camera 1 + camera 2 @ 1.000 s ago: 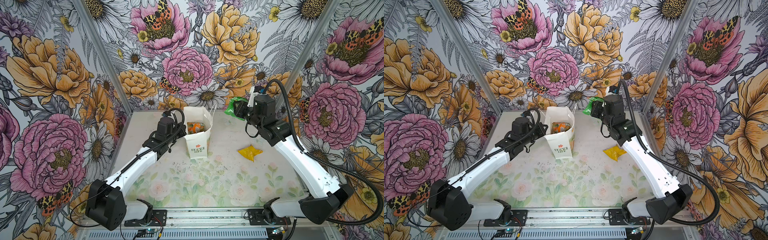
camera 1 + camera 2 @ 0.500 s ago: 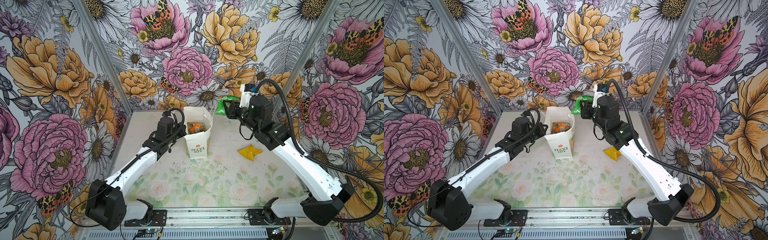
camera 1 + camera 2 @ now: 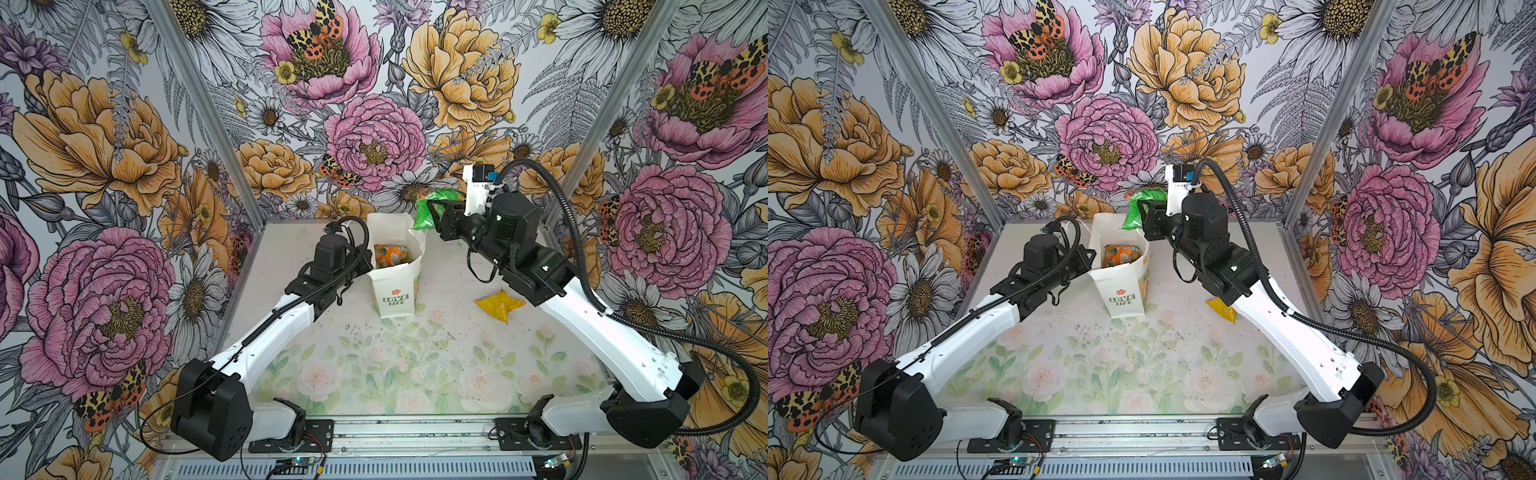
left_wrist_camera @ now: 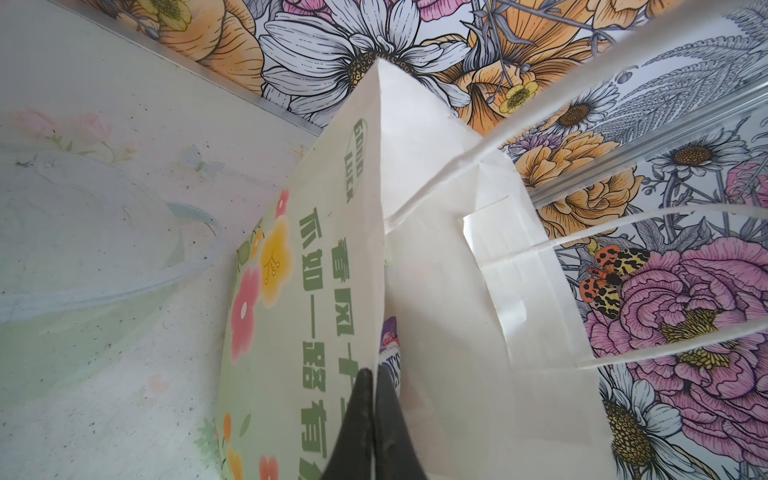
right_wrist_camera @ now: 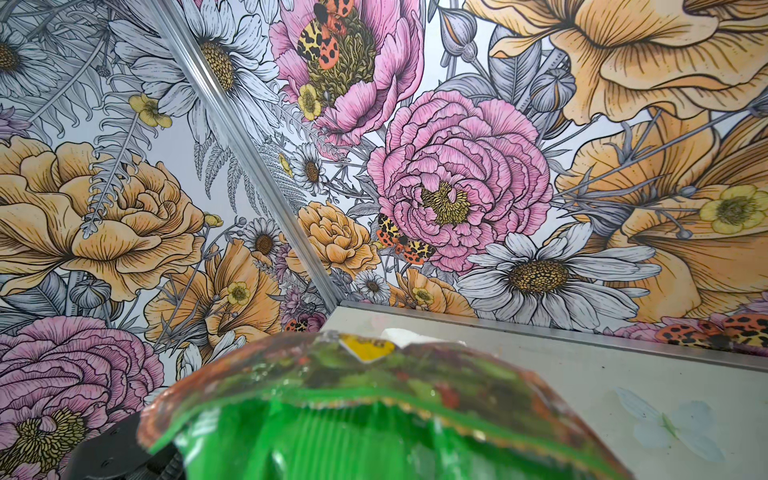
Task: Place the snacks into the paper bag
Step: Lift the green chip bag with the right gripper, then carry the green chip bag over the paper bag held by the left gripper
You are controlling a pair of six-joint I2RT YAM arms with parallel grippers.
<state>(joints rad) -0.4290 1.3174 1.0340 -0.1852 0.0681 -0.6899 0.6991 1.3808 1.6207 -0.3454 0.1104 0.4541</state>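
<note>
- Currently the green packet is up in the air, clamped in the right jaws. It's just past the far-right corner of the paper bag mouth, so prob. not over the opening yet.
- The mouth lies to the left and nearer side of those jaws, so the next move likely needs a short shift that way, then a drop.
- Packet sticks out ahead of the jaws, approx. level with the grip.
- Left jaws are together, pinched on the bag's wide wall at the rim. The bag stands upright near the far edge of the surface, about mid.
- Already inside: an orange-white packet and a purple packet, whose print is too partial to read.
- A yellow packet lies on the surface toward the right edge, close by the right arm.
- Writing: "LOVE LIFE" under a red flower on the narrow side. "GOOD LUCK" + green Chinese characters on the wide face.
</note>
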